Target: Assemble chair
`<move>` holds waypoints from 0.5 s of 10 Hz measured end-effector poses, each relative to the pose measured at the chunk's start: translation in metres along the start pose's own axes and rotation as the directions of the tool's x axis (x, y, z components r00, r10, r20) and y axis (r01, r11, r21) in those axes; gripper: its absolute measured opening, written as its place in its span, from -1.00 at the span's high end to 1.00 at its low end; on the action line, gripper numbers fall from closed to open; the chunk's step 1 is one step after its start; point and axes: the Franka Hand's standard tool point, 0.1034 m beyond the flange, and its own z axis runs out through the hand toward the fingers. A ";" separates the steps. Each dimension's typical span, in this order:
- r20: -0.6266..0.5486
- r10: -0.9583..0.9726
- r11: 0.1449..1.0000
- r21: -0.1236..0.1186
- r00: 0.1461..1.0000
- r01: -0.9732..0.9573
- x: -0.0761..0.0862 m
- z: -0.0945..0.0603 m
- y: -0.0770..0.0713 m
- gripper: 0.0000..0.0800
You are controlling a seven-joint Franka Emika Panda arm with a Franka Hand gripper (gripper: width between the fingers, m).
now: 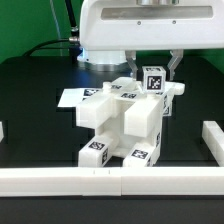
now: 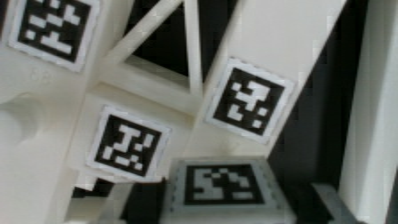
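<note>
The partly built chair [image 1: 122,125] is a blocky white assembly of tagged slabs and bars, standing mid-table on the black surface. In the exterior view my gripper [image 1: 155,80] hangs under the robot body at the chair's upper right. It is shut on a small white tagged piece [image 1: 154,79] that sits against the top of the assembly. In the wrist view the same tagged piece [image 2: 222,186] lies between my dark fingers [image 2: 333,200]. Behind it are close-up chair parts [image 2: 125,140] with several tags. The contact between piece and chair is hidden.
The marker board [image 1: 72,98] lies flat to the exterior view's left of the chair. A long plain white rail [image 1: 60,180] runs along the front, and another rail section [image 1: 212,140] stands on the exterior view's right. The glossy robot body [image 1: 140,30] looms behind.
</note>
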 end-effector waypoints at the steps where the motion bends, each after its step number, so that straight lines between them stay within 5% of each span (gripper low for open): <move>1: 0.004 -0.001 1.000 -0.002 1.000 0.001 -0.001 0.003 0.000 0.28; 5: -0.010 -0.013 1.000 -0.004 1.000 0.013 0.003 0.004 0.002 0.28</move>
